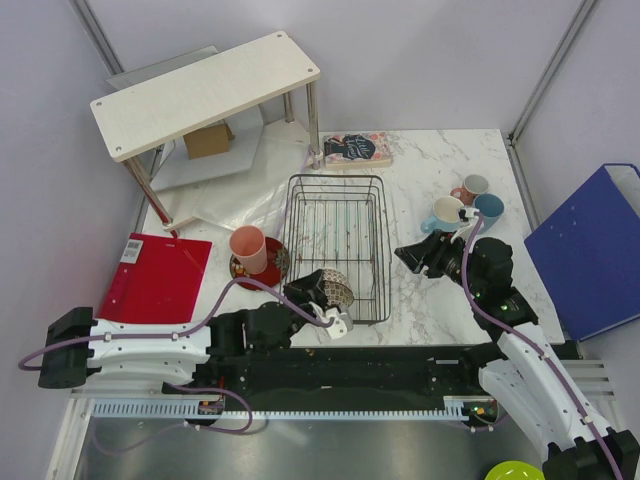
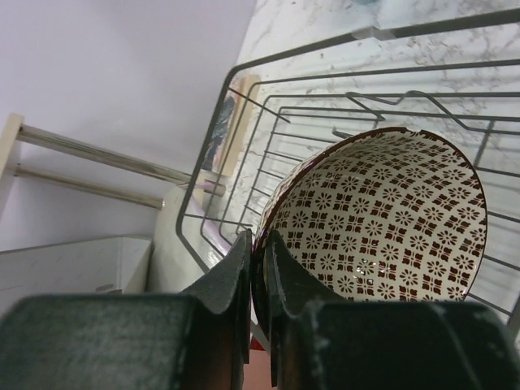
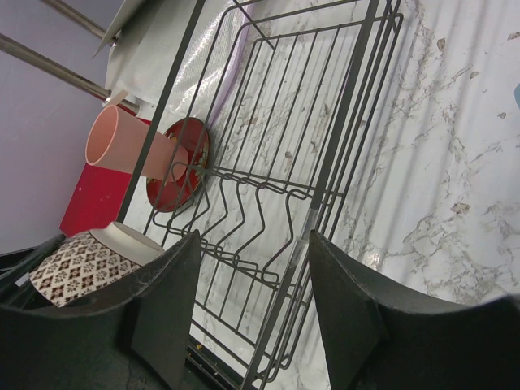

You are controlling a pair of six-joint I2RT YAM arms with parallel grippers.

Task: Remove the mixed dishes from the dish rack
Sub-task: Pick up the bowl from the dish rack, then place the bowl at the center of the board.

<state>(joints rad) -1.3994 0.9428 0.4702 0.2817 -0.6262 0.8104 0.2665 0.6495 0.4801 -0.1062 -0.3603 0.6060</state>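
**A:** Where is the speckled beige-brown bowl (image 1: 337, 291)?

**B:** At the middle of the near end of the rectangular black wire dish rack (image 1: 336, 179), tipped on its side. I cannot tell whether it rests on the wires.

**A:** And the left gripper (image 2: 258, 252)?

**B:** It is nearly closed. One finger is inside the bowl's rim and one outside, pinching the wall between them.

**A:** The right gripper (image 3: 253, 244)?

**B:** It is partly open with nothing between its fingers. It hangs over the white marble table (image 1: 425, 300), just beside the rack's right side.

**A:** The other dishes?

**B:** The tall salmon-pink tumbler (image 1: 248, 248) stands on the dark red plate (image 1: 277, 258), just left of the rack. The salmon-pink mug (image 1: 470, 187), a light blue mug (image 1: 489, 208) and a second light blue mug (image 1: 447, 213) cluster on the table to the right, near the right gripper.
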